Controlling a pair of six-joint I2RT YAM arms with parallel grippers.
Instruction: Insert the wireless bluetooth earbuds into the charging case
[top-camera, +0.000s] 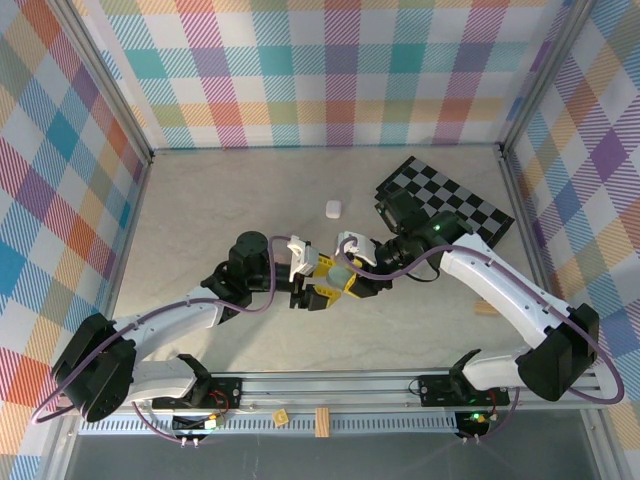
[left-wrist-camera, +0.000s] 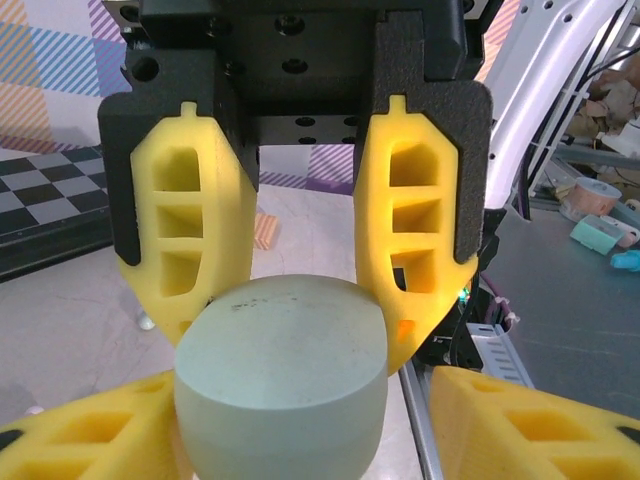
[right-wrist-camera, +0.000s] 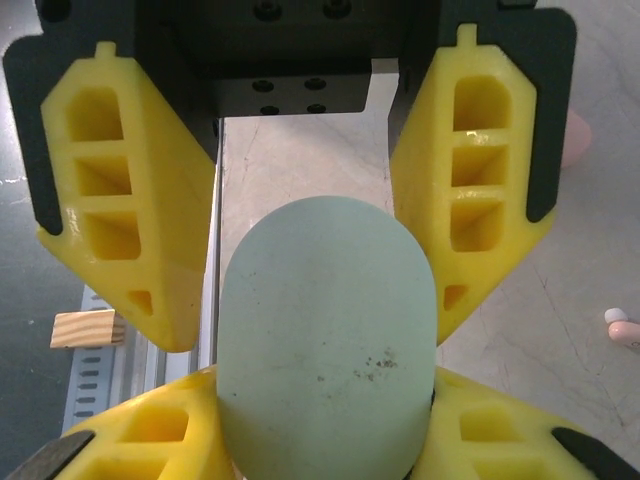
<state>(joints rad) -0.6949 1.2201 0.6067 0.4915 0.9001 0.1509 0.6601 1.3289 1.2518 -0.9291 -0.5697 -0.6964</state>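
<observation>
My right gripper (right-wrist-camera: 312, 325) clamps the mint-green pebble-shaped plastic charging case (left-wrist-camera: 280, 390); my left gripper (left-wrist-camera: 292, 328) flanks it — grip unclear. Seat squarely before prying.

place: robotics lab test cell | top and sides of frame: pastel plaid wall panels (top-camera: 330, 70) in aluminium posts (top-camera: 115, 85) | bottom: left arm (top-camera: 170, 330) and right arm (top-camera: 500, 290), cabled, bolted to a slotted rail (top-camera: 340, 385) | upper right: checkerboard calibration board (top-camera: 455, 200) on the desk (top-camera: 200, 220)
</observation>
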